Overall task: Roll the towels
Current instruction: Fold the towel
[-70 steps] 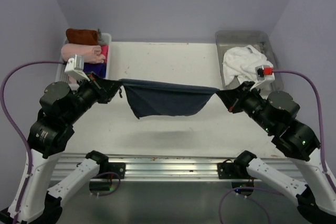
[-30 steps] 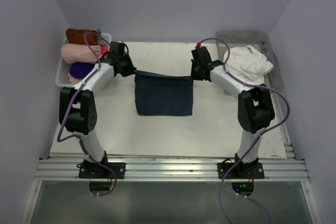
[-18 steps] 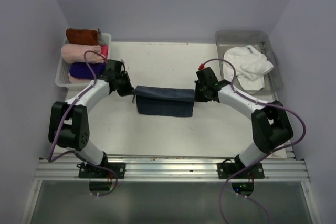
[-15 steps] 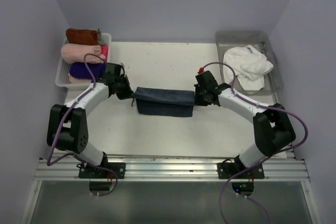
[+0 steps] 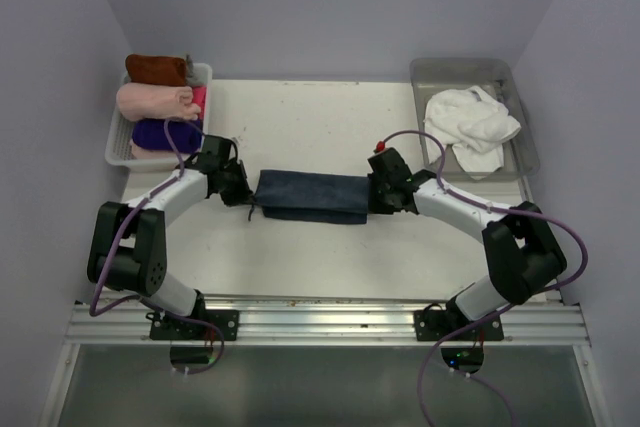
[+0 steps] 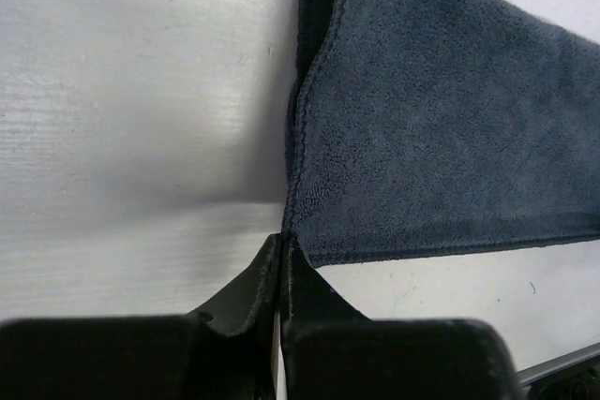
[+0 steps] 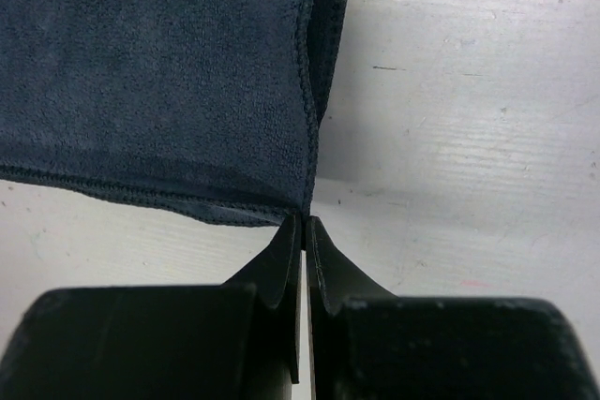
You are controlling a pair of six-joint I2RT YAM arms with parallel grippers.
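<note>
Left gripper (image 6: 283, 243) and right gripper (image 7: 305, 224) clamp opposite end corners of the folded blue towel (image 5: 310, 195). The fold looks laid. The next move likely calls for letting go, then rolling.

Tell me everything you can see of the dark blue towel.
The dark slate-blue towel is soft, napped terry with a stitched hem. It lies folded double in a long flat band across the white table. The left fingers pinch one end corner, the right fingers the opposite end's; nothing else touches it.

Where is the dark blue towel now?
In the top view, the dark blue towel lies folded on the middle of the table, between the left gripper and the right gripper, each shut on one end.
</note>
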